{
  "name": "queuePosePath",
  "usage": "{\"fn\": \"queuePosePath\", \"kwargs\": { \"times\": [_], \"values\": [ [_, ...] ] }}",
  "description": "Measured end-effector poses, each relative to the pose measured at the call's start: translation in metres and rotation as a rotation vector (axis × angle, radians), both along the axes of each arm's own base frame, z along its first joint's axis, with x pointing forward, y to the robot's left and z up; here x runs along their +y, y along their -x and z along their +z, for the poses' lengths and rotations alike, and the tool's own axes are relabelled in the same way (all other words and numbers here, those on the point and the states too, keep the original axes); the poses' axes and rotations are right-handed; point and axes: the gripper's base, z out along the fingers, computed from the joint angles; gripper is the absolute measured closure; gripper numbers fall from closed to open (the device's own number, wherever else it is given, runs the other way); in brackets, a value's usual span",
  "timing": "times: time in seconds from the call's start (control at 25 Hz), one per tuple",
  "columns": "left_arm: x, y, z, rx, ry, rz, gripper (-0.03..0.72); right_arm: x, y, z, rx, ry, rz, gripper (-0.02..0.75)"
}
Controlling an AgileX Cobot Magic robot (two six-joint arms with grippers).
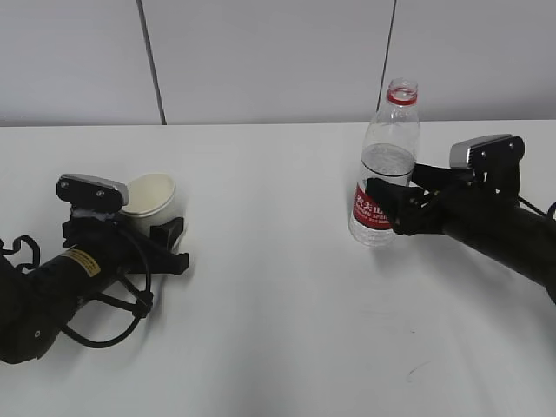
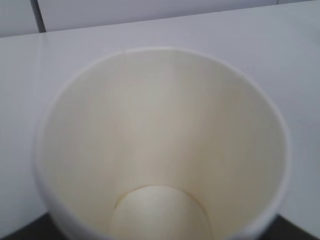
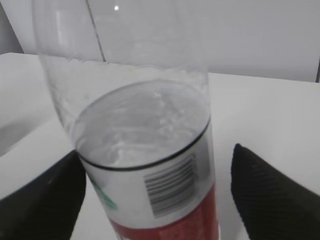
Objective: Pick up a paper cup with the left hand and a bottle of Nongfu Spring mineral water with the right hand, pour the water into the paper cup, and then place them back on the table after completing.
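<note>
The white paper cup (image 1: 149, 196) sits at my left hand's gripper (image 1: 172, 243) on the left of the table (image 1: 278, 330). In the left wrist view the cup (image 2: 160, 140) fills the frame and looks empty. It hides the fingers, so their grip does not show. The uncapped Nongfu Spring bottle (image 1: 382, 182), with a red label and about half full of clear water (image 1: 387, 161), stands between the fingers of my right hand's gripper (image 1: 388, 208). In the right wrist view the bottle (image 3: 150, 165) touches the left finger (image 3: 45, 200). A gap separates it from the right finger (image 3: 272, 195).
A pale panelled wall (image 1: 261, 52) runs behind the table's far edge. White tabletop lies between the two arms and in front of them.
</note>
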Motion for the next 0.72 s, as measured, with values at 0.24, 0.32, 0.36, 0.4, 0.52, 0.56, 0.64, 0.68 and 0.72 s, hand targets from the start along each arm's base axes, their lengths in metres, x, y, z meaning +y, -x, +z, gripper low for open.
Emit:
{"fn": "queuePosePath", "kwargs": {
  "times": [0.24,0.32,0.36,0.4,0.52,0.56,0.64,0.68,0.72],
  "values": [
    [0.000,0.000,0.000,0.000,0.000,0.001,0.313,0.011,-0.016,-0.007,-0.017,0.002,0.041,0.065],
    [0.000,0.000,0.000,0.000,0.000,0.001,0.313,0.016,-0.021,-0.011,-0.019,0.002,0.054,0.065],
    [0.000,0.000,0.000,0.000,0.000,0.001,0.313,0.018,-0.023,-0.012,-0.021,0.003,0.059,0.065],
    [0.000,0.000,0.000,0.000,0.000,0.001,0.313,0.019,-0.024,-0.011,-0.026,0.003,0.062,0.065],
    [0.000,0.000,0.000,0.000,0.000,0.001,0.314,0.020,-0.026,-0.012,-0.027,0.004,0.064,0.066],
    [0.000,0.000,0.000,0.000,0.000,0.001,0.314,0.020,-0.026,-0.012,-0.028,0.004,0.064,0.070],
    [0.000,0.000,0.000,0.000,0.000,0.001,0.314,0.020,-0.026,-0.012,-0.027,0.005,0.064,0.085],
    [0.000,0.000,0.000,0.000,0.000,0.001,0.314,0.020,-0.026,-0.012,-0.025,0.006,0.063,0.100],
    [0.000,0.000,0.000,0.000,0.000,0.001,0.314,0.020,-0.026,-0.012,-0.025,0.006,0.063,0.118]
  ]
}}
